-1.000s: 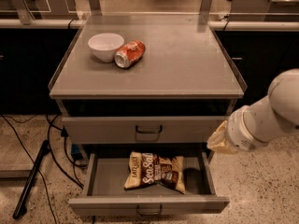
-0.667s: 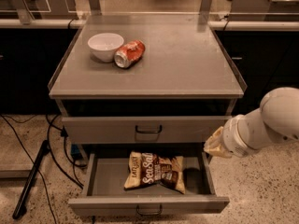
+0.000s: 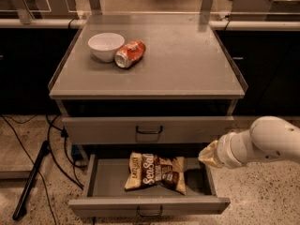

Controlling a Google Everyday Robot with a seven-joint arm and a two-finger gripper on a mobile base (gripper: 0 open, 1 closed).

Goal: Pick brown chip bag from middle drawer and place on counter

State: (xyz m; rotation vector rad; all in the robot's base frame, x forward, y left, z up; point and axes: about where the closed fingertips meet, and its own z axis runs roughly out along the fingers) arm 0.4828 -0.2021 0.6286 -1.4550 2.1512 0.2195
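The brown chip bag [image 3: 157,172] lies flat in the open middle drawer [image 3: 150,204], white "Sea Salt" script facing up, a little right of the drawer's centre. The counter [image 3: 183,55] is the grey top of the cabinet above it. My gripper [image 3: 209,154] is at the tan end of the white arm reaching in from the right. It hangs over the drawer's right edge, to the right of the bag and slightly above it, not touching it.
A white bowl [image 3: 106,46] and a crushed orange-red soda can [image 3: 130,53] sit together at the counter's back left. The grey drawer above [image 3: 149,129] is closed. Cables and a dark pole [image 3: 30,182] lie on the floor to the left.
The arm has come down and slightly left, bringing the gripper closer to the open drawer's right side. The bag, bowl and can have not moved.
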